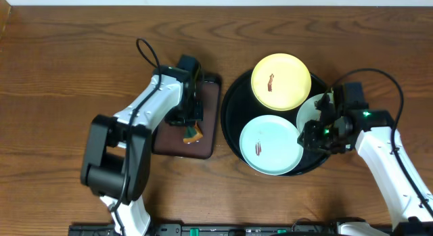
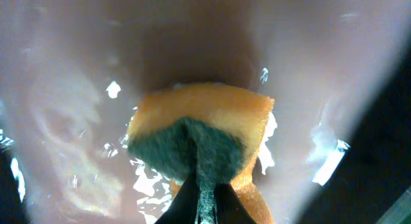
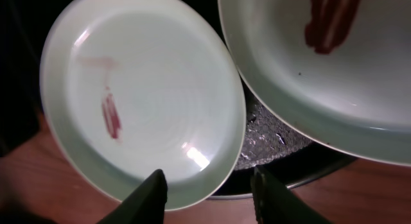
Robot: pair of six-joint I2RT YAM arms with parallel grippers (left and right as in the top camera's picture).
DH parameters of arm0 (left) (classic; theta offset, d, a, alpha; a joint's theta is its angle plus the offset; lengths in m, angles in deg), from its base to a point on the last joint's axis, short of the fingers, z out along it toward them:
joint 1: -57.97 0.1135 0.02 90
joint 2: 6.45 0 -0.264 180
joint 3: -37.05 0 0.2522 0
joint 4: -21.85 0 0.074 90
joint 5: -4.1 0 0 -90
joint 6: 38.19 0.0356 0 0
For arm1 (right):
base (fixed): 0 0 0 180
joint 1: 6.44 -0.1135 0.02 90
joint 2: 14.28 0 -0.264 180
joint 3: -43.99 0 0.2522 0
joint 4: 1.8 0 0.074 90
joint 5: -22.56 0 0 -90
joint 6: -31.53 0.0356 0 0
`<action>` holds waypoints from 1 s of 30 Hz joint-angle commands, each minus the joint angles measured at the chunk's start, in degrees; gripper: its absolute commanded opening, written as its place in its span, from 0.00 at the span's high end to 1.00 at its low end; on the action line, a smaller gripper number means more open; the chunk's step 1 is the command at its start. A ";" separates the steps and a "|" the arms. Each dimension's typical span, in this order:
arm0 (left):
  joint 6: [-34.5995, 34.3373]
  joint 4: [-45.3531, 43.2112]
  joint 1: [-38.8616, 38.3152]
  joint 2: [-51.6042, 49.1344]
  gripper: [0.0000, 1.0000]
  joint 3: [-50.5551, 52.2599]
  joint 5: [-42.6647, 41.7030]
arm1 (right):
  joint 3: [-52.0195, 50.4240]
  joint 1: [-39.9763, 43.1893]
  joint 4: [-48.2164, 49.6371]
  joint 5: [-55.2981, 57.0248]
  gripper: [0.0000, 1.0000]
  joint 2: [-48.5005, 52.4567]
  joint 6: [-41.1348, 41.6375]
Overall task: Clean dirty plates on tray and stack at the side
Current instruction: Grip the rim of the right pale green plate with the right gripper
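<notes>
Three dirty plates lie on the black tray [image 1: 230, 124]: a pale yellow plate [image 1: 281, 80] at the back, a mint plate [image 1: 270, 145] at the front, and a second mint plate [image 1: 312, 111] at the right. All carry a red-brown smear. My right gripper [image 3: 209, 192] is open and straddles the near rim of the front mint plate, which sticks out past the tray's rim [image 3: 308, 169]. My left gripper [image 2: 204, 208] is shut on an orange sponge with a green pad [image 2: 196, 131], low over the brown rectangular tray [image 1: 203, 101].
The wet, glossy brown tray sits just left of the black tray, almost touching it. Bare wooden table [image 1: 67, 74] stretches to the left and along the back. The right mint plate lies close beside the plate between my right fingers.
</notes>
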 commanded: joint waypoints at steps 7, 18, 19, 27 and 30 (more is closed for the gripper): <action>0.37 6.51 0.28 12.83 0.93 -4.26 -0.31 | -11.52 -4.55 13.07 5.75 0.63 0.11 4.07; 0.37 8.61 0.28 17.35 0.93 -4.24 -0.33 | -17.11 -5.33 22.38 5.07 0.81 0.11 9.14; 0.35 8.66 0.28 17.35 0.93 -4.24 -0.33 | -17.99 -5.31 23.87 4.76 0.89 0.11 12.37; 0.35 9.31 0.28 17.35 0.93 -4.24 -1.46 | -19.30 -5.33 27.58 7.28 0.99 0.11 24.28; 0.35 9.31 0.24 17.35 0.93 -4.24 -2.27 | -19.30 -5.33 29.79 4.26 0.98 0.11 21.09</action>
